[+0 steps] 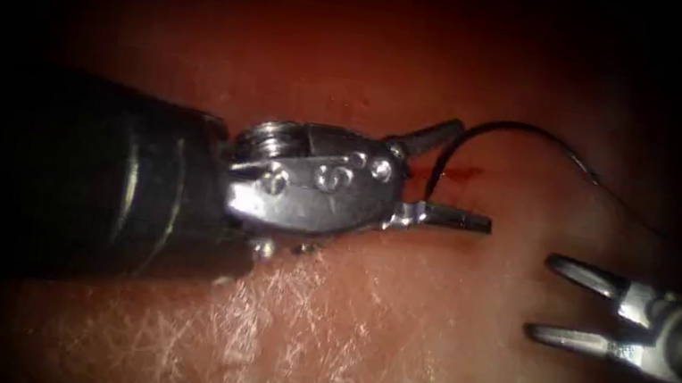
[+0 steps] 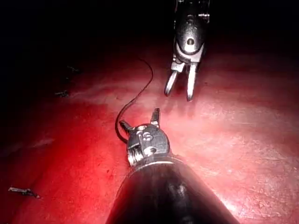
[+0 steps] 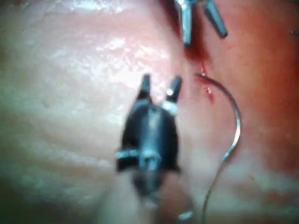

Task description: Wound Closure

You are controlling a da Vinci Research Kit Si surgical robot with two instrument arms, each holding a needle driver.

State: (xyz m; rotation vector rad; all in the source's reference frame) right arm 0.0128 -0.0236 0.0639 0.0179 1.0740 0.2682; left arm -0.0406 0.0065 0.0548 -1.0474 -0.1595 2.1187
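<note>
- Needle (image 1: 512, 131): it arcs up and over from a small red mark (image 1: 456, 174) on the tissue (image 1: 339, 327), where its end sits at or in the surface between my left tool's jaws; I cannot tell how deep it goes.
- From that mark the curve rises, bends toward the endoscope view's right and comes down to its tail, where the thread (image 1: 627, 207) leaves toward the right.
- My left tool (image 1: 460, 178) has its jaws spread wide, one above and one below the entry point, holding nothing. The needle passes through the gap without being gripped.
- My right tool (image 1: 555, 300) is also parted and empty, lying well to the right and lower, apart from both needle and thread.
- Judged from this, my left tool is much the nearer: the needle's near end lies inside its open jaws, while the free arc and tail lean toward my right tool's side.
- In the right wrist view the needle (image 3: 236, 121) curves beside my right tool (image 3: 160, 86), near but not touching.
</note>
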